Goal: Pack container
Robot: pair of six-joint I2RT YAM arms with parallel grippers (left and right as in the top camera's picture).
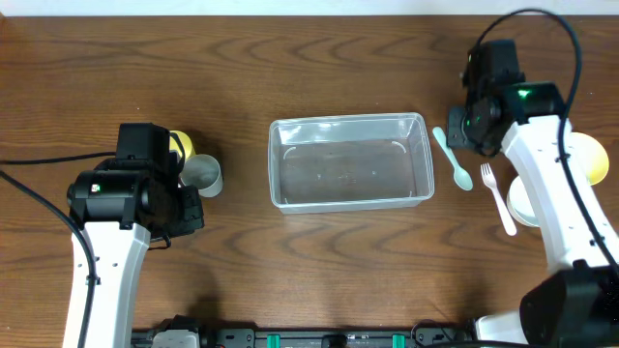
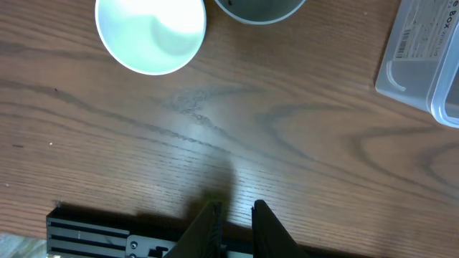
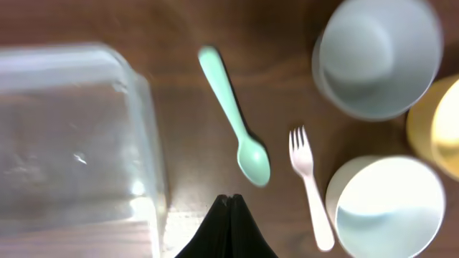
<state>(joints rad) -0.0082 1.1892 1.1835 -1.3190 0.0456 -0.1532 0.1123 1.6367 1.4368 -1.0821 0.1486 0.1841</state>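
Left wrist view: the two dark fingers of the left gripper [image 2: 235,223] come in at the bottom edge. The tips stand a narrow gap apart with nothing between them, and their bases are cut off by the frame. Beyond them is the bare table [image 2: 215,129], brown wood grain with a soft sheen. Farther out is a round white bowl [image 2: 150,32], smooth inside, with its far rim cut off. Of the grey cup [image 2: 258,7] only a low arc of rim shows. At far right is one rounded corner of the container [image 2: 423,57], clear plastic with a printed label [image 2: 416,36]; the text is too small to read.

Right wrist view: the whole frame is blurred. The fingers of the right gripper [image 3: 229,222] are pressed together to a point and grip nothing. Just past them lies a mint-green plastic spoon [image 3: 240,118], bowl end nearest the fingers and handle angled away. A white fork [image 3: 310,183] lies just beside it, tines pointing away. The container wall at left is smeared and see-through. To the right are a white cup [image 3: 384,208], cut off at the bottom, a pale grey tumbler [image 3: 376,54] and a yellow bowl [image 3: 437,129], cut off by the edge.

Overhead view: the container sits upright mid-table between the arms, with a rectangular rim and rounded corners. The spoon and fork lie on the wood to its right, apart from it. Both grippers are hidden under their own wrist housings. A yellow object [image 1: 181,145] is half hidden behind the left arm, touching the grey cup.
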